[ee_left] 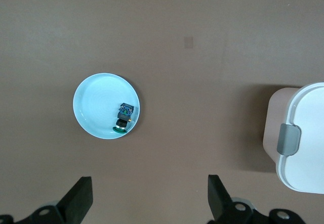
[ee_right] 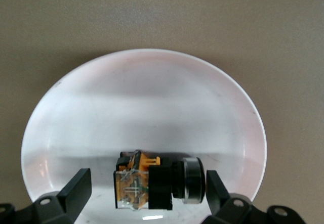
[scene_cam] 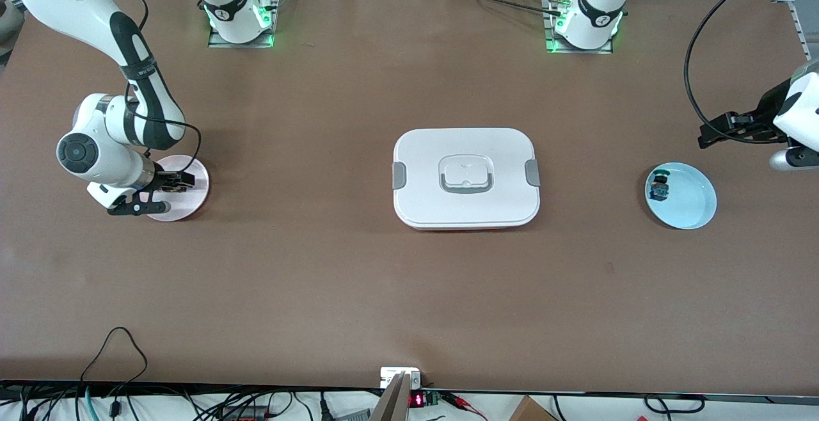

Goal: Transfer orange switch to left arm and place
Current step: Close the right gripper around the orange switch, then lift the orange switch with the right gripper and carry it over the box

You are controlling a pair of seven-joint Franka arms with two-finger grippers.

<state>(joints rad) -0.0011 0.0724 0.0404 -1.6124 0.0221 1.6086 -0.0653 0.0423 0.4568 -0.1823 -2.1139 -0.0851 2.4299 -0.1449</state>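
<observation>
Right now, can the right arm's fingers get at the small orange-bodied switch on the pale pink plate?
Probably yes. The right gripper hangs low over the pale pink round plate, fingers open either side of the orange switch, with nothing between them.

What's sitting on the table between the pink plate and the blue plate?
The box, seen in the front view.

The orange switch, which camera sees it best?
The right wrist view. The orange switch fills much of it, lying on the pink plate between the open fingers of the right tool. In the front view the right tool covers it. The left wrist view shows none of it.
</observation>
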